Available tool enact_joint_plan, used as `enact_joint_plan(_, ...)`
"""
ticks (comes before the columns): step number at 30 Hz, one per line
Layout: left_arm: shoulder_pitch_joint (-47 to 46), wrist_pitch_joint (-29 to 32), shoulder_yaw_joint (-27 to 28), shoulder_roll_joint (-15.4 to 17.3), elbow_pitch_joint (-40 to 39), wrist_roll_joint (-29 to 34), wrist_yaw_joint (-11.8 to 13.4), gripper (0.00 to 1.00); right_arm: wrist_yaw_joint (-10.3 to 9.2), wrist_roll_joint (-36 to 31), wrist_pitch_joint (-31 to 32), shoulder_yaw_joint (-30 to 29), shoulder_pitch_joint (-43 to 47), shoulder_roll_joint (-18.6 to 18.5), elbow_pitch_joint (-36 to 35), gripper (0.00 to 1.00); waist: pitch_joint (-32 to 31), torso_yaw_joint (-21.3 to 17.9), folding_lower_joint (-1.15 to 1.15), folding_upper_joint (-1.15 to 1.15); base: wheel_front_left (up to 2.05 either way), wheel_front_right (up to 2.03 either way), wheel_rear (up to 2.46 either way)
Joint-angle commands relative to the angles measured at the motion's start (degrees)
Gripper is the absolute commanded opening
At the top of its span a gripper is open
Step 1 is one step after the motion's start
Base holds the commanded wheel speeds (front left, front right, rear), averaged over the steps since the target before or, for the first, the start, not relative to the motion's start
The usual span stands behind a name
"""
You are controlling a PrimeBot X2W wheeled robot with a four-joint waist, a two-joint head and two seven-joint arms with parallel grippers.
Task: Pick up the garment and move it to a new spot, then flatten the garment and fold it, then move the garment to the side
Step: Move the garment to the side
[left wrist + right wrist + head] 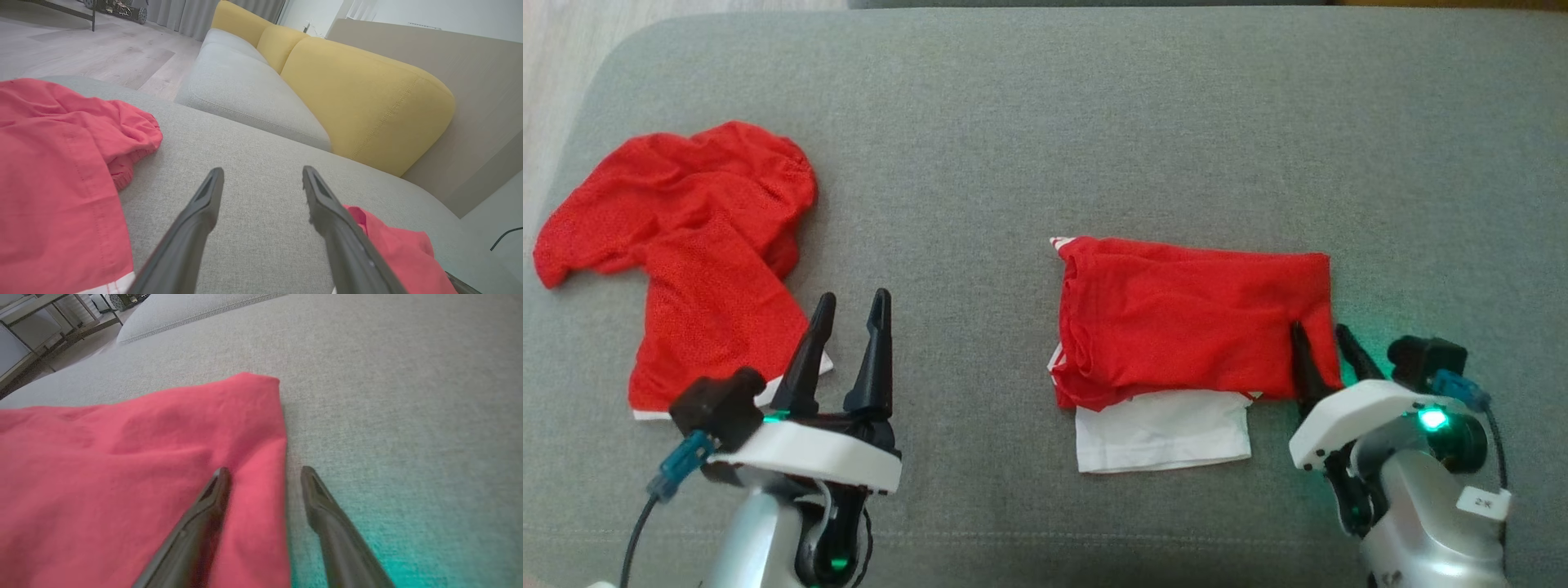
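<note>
1. The folded red garment lies a little right of centre on the grey cushion. It is a tidy rectangle, with a white layer poking out from under its near edge.
2. My right claw stands wide at the garment's near right corner. In the right wrist view one finger rests on the red cloth and the other on bare cushion, with the hem running between them.
3. My left claw is also wide and holds nothing. It hovers beside the lower corner of a crumpled red garment on the cushion's left side.
4. I judge that the fold is done and the step in hand is gripping the stack to shift it aside.
5. To do it well, I want the outer finger low enough to slip under every layer, white one included, before I close. A pinch on the top sheet alone would probably peel the fold open.
6. I would bite further in from the hem, since a shallow hold on thin mesh may slip.
7. Then I would drag it low and slowly, or bring the left claw across to the far corner so the rectangle travels flat.
</note>
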Motion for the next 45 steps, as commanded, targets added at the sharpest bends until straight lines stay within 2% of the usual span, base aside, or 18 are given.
enact_joint_plan(1, -2.5, -0.7, 1.6, 0.3, -1.5, 0.5, -0.4, 1.00, 0.37, -0.5, -0.4, 2.0, -1.9, 0.0, 0.2, 0.00, -0.2, 0.0, 0.00, 0.00, 0.00, 0.00, 0.00)
enact_joint_plan(7, -2.5, -0.7, 1.9, 0.3, -1.4, 0.4, -0.4, 1.00, 0.37, -6.9, -4.8, 2.2, -4.7, -0.6, 0.5, 0.00, -1.2, -0.5, 0.00, 0.00, 0.00, 0.00, 0.00)
enact_joint_plan(14, -3.1, -0.7, 1.1, 0.3, -1.9, 0.3, -0.4, 1.00, 0.37, -13.8, -6.8, 6.8, -8.4, -3.3, -6.1, 0.00, -1.7, -1.6, 0.00, 0.00, 0.00, 0.00, 0.00)
enact_joint_plan(21, -6.2, -0.7, -1.6, 1.0, -2.7, 0.0, -0.4, 1.00, 0.37, -12.8, -2.2, 13.0, -15.0, -7.6, -11.4, 0.00, 0.2, -3.7, 0.00, 0.00, 0.00, 0.00, 0.00)
enact_joint_plan(26, -9.0, -0.7, -2.8, 2.1, -3.5, -0.7, -0.4, 1.00, 0.37, -10.0, 2.2, 13.7, -20.7, -10.9, -11.4, 0.00, 3.0, -5.1, 0.00, 0.00, 0.00, 0.00, 0.00)
enact_joint_plan(30, -11.5, -0.7, -3.5, 3.6, -4.6, -1.5, -0.4, 1.00, 0.37, -8.3, 6.0, 10.8, -26.3, -14.4, -9.1, 0.00, 6.9, -6.2, 0.00, 0.00, 0.00, 0.00, 0.00)
enact_joint_plan(35, -13.4, -0.7, -3.6, 5.4, -6.1, -2.6, -0.4, 1.00, 0.37, -11.1, 8.5, 2.2, -31.7, -17.5, -5.3, 0.00, 11.2, -7.1, 0.00, 0.00, 0.00, 0.00, 0.00)
enact_joint_plan(38, -13.7, -0.7, -3.1, 6.4, -6.7, -3.3, -0.4, 1.00, 0.37, -15.8, 9.5, -6.1, -33.9, -15.9, -4.2, 0.00, 13.3, -7.6, 0.00, 0.00, 0.00, 0.00, 0.00)
enact_joint_plan(45, -13.3, -0.7, -2.7, 7.1, -6.9, -3.9, -0.4, 1.00, 0.37, -21.9, 9.4, -12.1, -34.1, -11.3, -5.3, 0.00, 14.1, -7.7, 0.00, 0.00, 0.00, 0.00, 0.00)
